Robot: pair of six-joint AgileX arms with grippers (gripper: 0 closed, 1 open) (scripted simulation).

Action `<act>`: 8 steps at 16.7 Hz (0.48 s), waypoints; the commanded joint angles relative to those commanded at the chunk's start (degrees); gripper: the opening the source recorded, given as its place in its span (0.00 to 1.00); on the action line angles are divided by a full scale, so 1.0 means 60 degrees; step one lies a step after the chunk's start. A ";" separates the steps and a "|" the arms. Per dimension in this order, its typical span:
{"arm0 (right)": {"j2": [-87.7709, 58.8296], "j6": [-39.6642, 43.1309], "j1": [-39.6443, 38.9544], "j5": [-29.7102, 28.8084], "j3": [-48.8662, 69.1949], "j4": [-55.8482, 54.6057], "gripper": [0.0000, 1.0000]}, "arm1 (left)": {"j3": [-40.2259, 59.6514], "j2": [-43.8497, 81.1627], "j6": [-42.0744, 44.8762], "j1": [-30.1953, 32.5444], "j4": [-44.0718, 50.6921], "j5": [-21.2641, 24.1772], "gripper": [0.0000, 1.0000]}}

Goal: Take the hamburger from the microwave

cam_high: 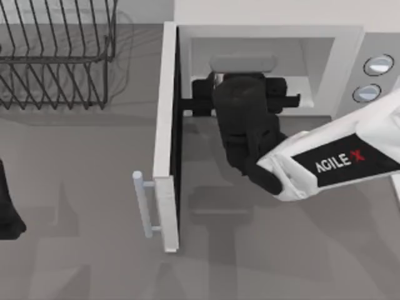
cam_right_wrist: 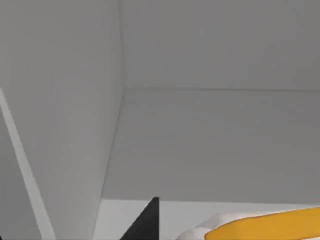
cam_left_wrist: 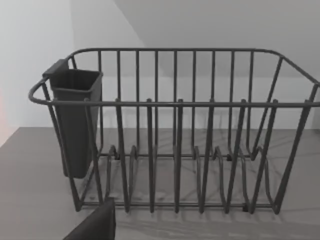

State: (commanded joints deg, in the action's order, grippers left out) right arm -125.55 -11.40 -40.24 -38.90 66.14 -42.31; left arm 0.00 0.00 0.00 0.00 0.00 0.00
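The white microwave [cam_high: 325, 44] stands at the back right with its door [cam_high: 167, 144] swung wide open towards the front. My right arm reaches into the pale cavity, and my right gripper [cam_high: 245, 84] is inside it. In the right wrist view one dark finger [cam_right_wrist: 148, 223] stands close beside the hamburger [cam_right_wrist: 260, 226]. Of the hamburger I see a whitish top and an orange-yellow band; the rest is cut off. The gripper looks shut on it. My left gripper [cam_high: 7, 215] is parked at the table's left edge.
A dark wire dish rack [cam_high: 56, 56] stands at the back left, with a dark cutlery cup [cam_left_wrist: 75, 120] hung on one end. The door's bar handle [cam_high: 145, 206] juts out left of the door. Two round dials [cam_high: 374, 78] sit on the microwave's right panel.
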 joint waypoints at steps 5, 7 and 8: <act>0.1094 0.0100 0.0636 0.0600 -0.0759 0.0632 0.00 | 0.0000 0.0000 0.0000 0.0000 0.0000 0.0000 1.00; 0.2226 0.0183 0.1166 0.1101 -0.1392 0.1158 0.00 | 0.0000 0.0000 0.0000 0.0000 0.0000 0.0000 1.00; 0.2899 0.0229 0.1458 0.1377 -0.1740 0.1448 0.00 | 0.0000 0.0000 0.0000 0.0000 0.0000 0.0000 1.00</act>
State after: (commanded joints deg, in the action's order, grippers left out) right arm -108.16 -10.02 -31.49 -30.64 55.70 -33.62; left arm 0.00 0.00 0.00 0.00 0.00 0.00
